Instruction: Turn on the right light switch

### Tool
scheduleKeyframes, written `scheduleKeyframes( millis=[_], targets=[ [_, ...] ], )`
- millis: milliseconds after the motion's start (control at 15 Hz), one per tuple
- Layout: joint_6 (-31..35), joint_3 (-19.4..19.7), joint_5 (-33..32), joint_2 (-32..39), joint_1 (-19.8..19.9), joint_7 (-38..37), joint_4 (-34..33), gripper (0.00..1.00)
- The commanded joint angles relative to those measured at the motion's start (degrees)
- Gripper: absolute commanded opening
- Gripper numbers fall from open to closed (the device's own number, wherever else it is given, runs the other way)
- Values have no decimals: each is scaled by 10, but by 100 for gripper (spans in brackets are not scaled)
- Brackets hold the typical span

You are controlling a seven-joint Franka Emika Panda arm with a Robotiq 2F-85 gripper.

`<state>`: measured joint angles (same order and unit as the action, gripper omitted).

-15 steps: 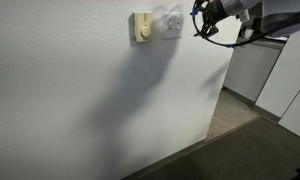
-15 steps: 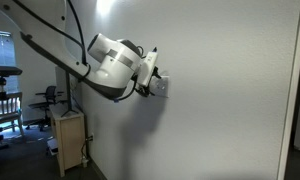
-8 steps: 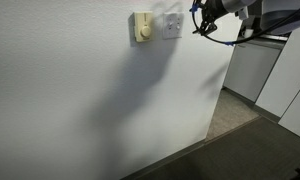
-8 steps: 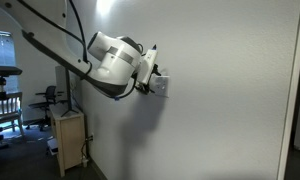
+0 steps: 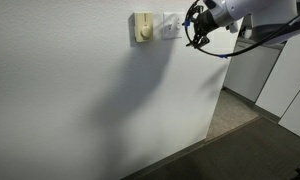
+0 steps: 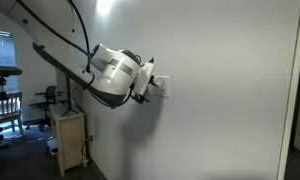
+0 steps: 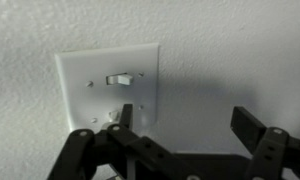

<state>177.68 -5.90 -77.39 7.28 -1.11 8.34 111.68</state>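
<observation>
White plate [image 7: 90, 90] shows whole; left switch [image 7: 115, 113], at its 6 o'clock, half hidden behind finger [image 7: 124, 125]; tool [image 7: 186, 113] spread wide.

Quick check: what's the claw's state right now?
Claw: open, holding nothing, fingers spread in front of the switch plate.

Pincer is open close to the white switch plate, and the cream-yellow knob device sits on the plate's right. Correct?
No. In an exterior view the cream-yellow knob device sits left of the white switch plate. The pincer is open close to the plate, as the wrist view shows.
</observation>
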Motion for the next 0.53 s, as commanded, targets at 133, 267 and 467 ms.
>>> scheduleKeyframes(
  millis=[133,267,467],
  targets=[
    [22,9,59,58,-2,73,-9,100],
    [18,-7,87,67,13,112,-16,100],
    [11,-14,127,68,17,167,-21,100]
  ],
)
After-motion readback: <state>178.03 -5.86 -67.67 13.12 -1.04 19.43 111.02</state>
